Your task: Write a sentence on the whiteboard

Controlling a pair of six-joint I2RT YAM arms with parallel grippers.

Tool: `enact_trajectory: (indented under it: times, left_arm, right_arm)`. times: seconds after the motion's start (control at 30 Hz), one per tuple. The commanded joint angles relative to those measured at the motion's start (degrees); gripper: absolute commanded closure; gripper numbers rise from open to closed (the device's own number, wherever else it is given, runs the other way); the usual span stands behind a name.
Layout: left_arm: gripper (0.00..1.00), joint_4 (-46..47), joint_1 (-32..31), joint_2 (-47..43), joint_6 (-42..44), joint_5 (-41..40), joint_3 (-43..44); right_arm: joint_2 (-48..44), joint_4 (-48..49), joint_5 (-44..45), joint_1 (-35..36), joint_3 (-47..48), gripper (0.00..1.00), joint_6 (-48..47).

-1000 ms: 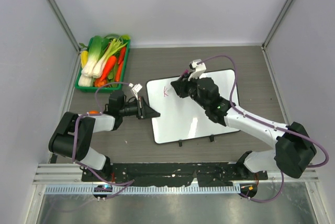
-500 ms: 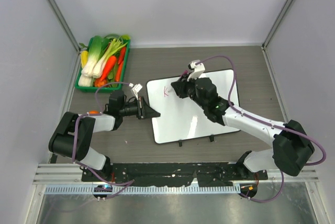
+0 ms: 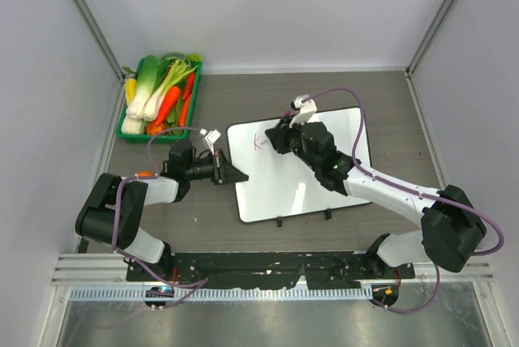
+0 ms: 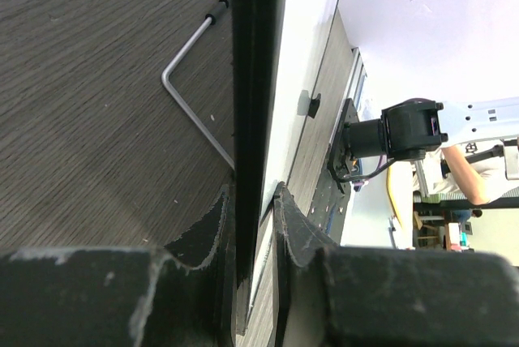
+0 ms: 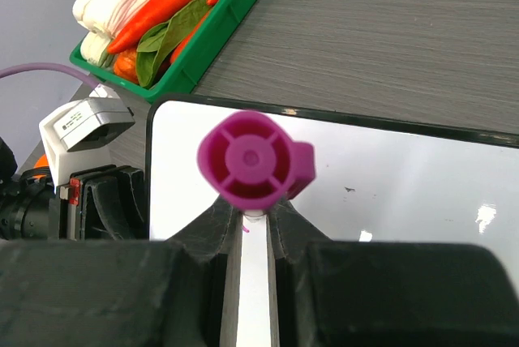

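The whiteboard [image 3: 312, 173] stands tilted on the table, with two black clips on its near edge and a small pink mark [image 3: 258, 143] near its far left corner. My left gripper [image 3: 235, 175] is shut on the board's left rim; in the left wrist view the black rim [image 4: 247, 79] runs between my fingers [image 4: 253, 201]. My right gripper [image 3: 274, 138] is shut on a marker with a magenta end [image 5: 253, 158], held slanting over the board's [image 5: 389, 193] far left part. The marker's tip is hidden; a bit of pink stroke [image 5: 246, 229] shows between the fingers.
A green tray [image 3: 130, 130] of vegetables stands at the far left and shows in the right wrist view [image 5: 211, 39]. A bent metal rod [image 4: 190, 112] props up the board from behind. Grey walls enclose the table.
My right gripper with the marker has barely moved over the board's far left part. The left gripper and the board have not moved.
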Motion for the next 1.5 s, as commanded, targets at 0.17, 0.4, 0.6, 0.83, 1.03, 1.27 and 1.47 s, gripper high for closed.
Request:
enact_trajectory:
  times: [0.17, 0.4, 0.6, 0.83, 1.03, 1.27, 1.47]
  left_arm:
    - [1.00, -7.22, -1.04, 1.62, 5.95, -9.48, -0.64]
    - [1.00, -7.31, -1.04, 1.88, 5.95, -9.56, -0.55]
    - [1.00, -7.31, -1.04, 1.88, 5.95, -9.48, -0.55]
    - [1.00, -7.31, -1.04, 1.88, 5.95, -9.48, -0.55]
    - [1.00, -7.31, -1.13, 1.88, 5.86, -9.48, -0.55]
    - [1.00, -7.31, -1.04, 1.88, 5.95, -9.48, -0.55]
    - [1.00, -7.31, -1.13, 1.79, 6.04, -9.48, -0.55]
  right_arm:
    - [-0.63, -0.90, 5.93, -0.40, 0.97, 0.99, -2.14]
    - [-0.72, -1.34, 7.77, -0.66, 1.85, 0.99, -2.58]
    - [-0.72, -0.91, 7.95, -0.66, 2.29, 0.99, -2.32]
    - [-0.20, -0.29, 5.23, -0.66, 3.25, 0.99, -1.88]
    - [0.59, -1.08, 2.41, -0.66, 3.52, 0.99, -1.00]
    - [1.12, -0.82, 0.39, -0.75, 1.76, 0.99, 0.05]
    - [1.39, -0.82, -1.02, -0.66, 1.15, 0.99, 0.32]
